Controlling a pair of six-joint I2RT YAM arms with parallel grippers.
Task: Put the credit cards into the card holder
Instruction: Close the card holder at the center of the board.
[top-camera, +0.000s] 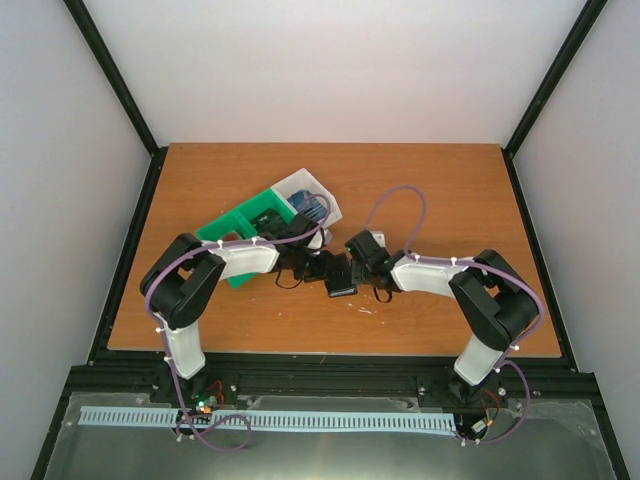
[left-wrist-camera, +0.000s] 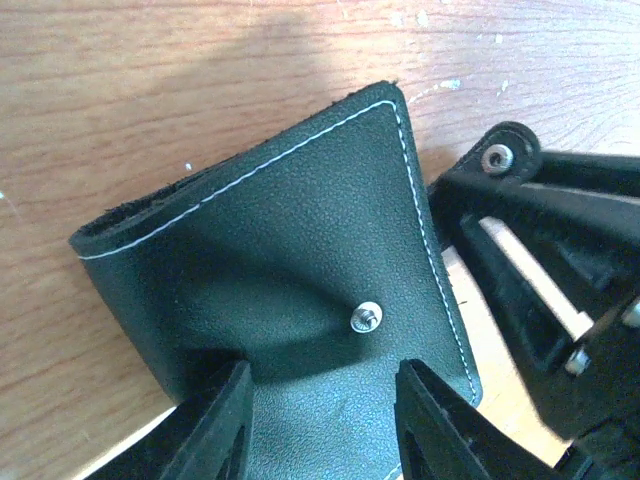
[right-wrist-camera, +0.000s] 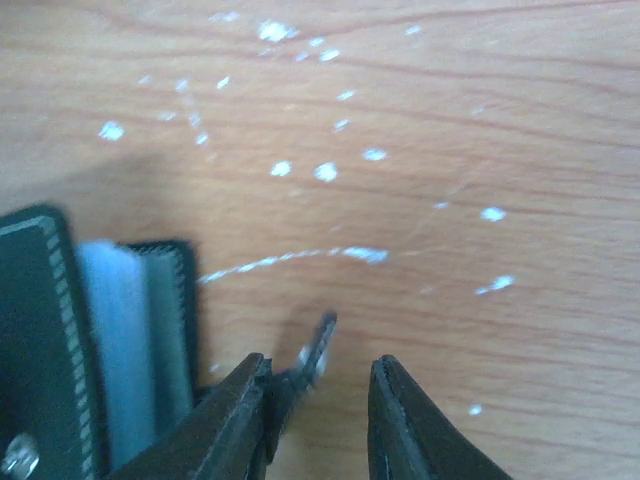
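Nearest the arm bases, the card holder (top-camera: 342, 283) lies on the bench (top-camera: 450, 200), mid-width, right where the two arms meet. The left jaws come in from the holder's left side and hang spread over it. Their two fingers (left-wrist-camera: 215, 425) sit well apart, and the holder's black outer face (left-wrist-camera: 290, 250) fills the gap between them. That face is white-stitched and tilted up off the wood, with the snap stud (left-wrist-camera: 367, 317) just beyond the fingertips.

The right jaws come in from the holder's right side and are parted too, with fingers (right-wrist-camera: 410, 425) low over bare bench. A thin dark sliver (right-wrist-camera: 318, 345) stands in the gap, close to the finger nearer the holder, but it's too blurred to name. The holder's open edge (right-wrist-camera: 45, 330) shows a grey-blue sleeve (right-wrist-camera: 110, 340) just beside those jaws.

Beyond the holder and to its left sits the green and white bin (top-camera: 232, 225), and blue credit cards (top-camera: 313, 207) rest in its white end compartment.
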